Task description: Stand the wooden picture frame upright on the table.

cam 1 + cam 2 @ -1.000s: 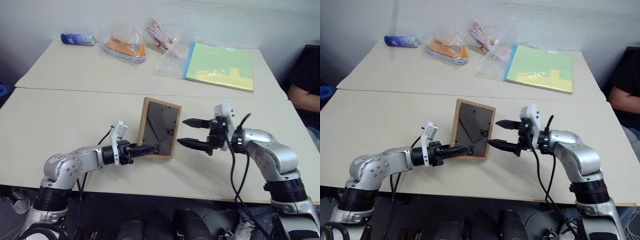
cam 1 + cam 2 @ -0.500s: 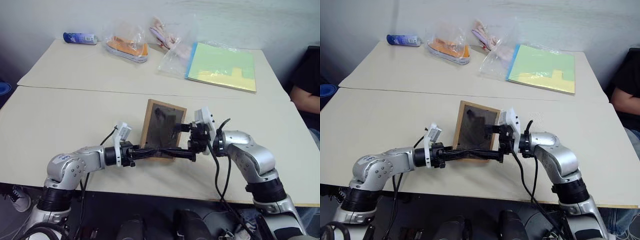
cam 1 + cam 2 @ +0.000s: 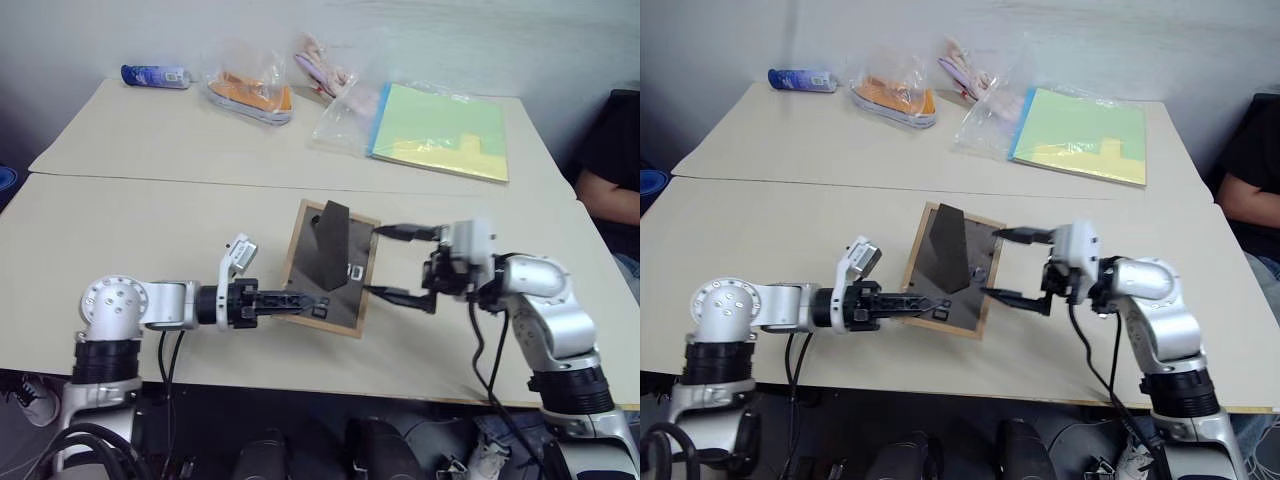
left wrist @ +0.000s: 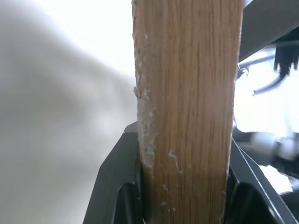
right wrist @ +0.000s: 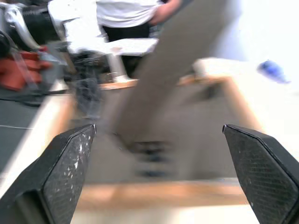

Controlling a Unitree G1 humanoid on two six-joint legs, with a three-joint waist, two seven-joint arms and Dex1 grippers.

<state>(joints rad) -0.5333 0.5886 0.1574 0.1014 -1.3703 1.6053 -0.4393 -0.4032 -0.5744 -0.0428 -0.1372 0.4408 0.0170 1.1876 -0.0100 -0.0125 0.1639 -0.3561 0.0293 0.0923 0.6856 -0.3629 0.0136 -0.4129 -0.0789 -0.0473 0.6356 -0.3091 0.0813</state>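
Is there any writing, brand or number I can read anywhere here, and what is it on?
None can be read.
Blue tube at the far table edge: its print is too small to read.
Back of the wooden picture frame: no lettering visible.
Green-yellow paper pad: plain, no words visible.

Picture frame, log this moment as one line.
left gripper: shut on wooden picture frame edge | easel stand: swung out | right gripper: open beside frame | frame: tilted, back showing

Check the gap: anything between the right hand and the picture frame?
Nothing. The right hand stands open beside the wooden picture frame; in the left eye view just bare table shows between its fingers.
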